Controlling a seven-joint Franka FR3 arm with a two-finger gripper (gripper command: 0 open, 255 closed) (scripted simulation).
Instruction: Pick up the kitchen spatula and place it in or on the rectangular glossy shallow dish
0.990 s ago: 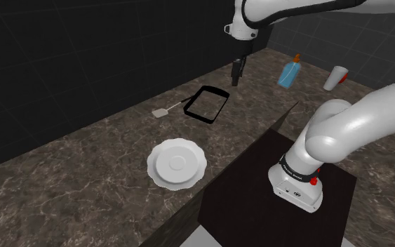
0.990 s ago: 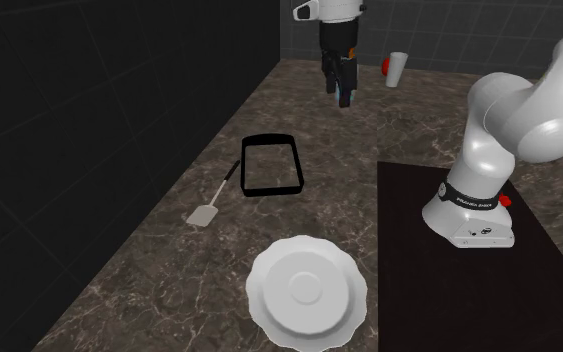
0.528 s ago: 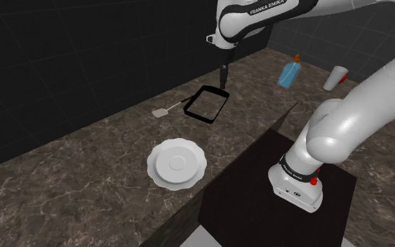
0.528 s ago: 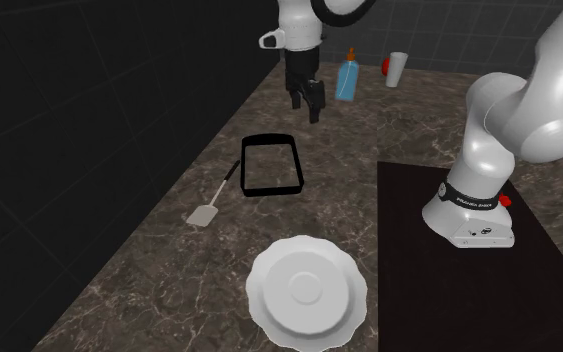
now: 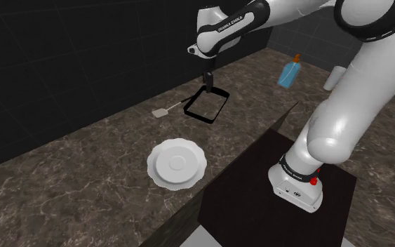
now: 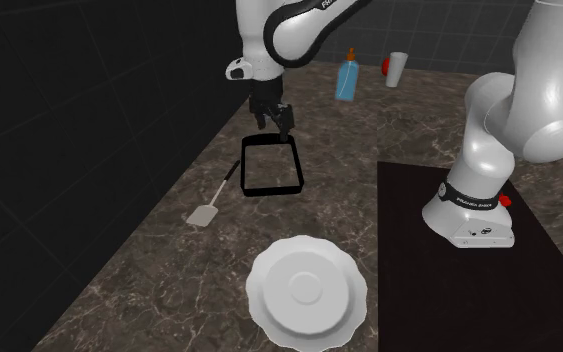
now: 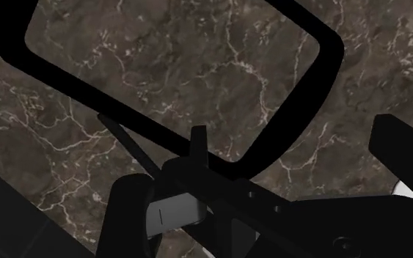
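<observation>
Taking the shoulder view from its left, the spatula (image 5: pixel 163 111) comes first. It lies flat on the dark marble counter (image 5: pixel 76 168), outside the dish. Its pale blade is at the left and its thin dark handle runs off between two and three o'clock. The handle's tip ends just beside the middle of the dish's left side; whether it touches cannot be told.

At six o'clock from the spatula, well apart from it, sits a round white plate (image 5: pixel 177 163). At three o'clock from the spatula is the dish (image 5: pixel 198 116), a black rounded-rectangular rim with the marble pattern showing inside it.

The gripper (image 5: pixel 208 79) hangs over the dish's far rim, at twelve o'clock from the dish's middle, and points straight down, clear of the spatula. In the second exterior view its two prongs stand apart with a gap between them and clasp nothing. The wrist view agrees: the fingers (image 7: pixel 399 146) are spread, with the dish's rim ahead of them.

The hand drops from a white forearm that comes in from the upper right. At three o'clock from the gripper stands a blue bottle (image 5: pixel 289 72) with an orange top, and a white cup (image 6: pixel 398 68) stands beyond it.

At the lower right, the arm's base sits on the dark stand (image 5: pixel 252 182). A thick white link climbs from there toward one o'clock and leaves the top edge.
</observation>
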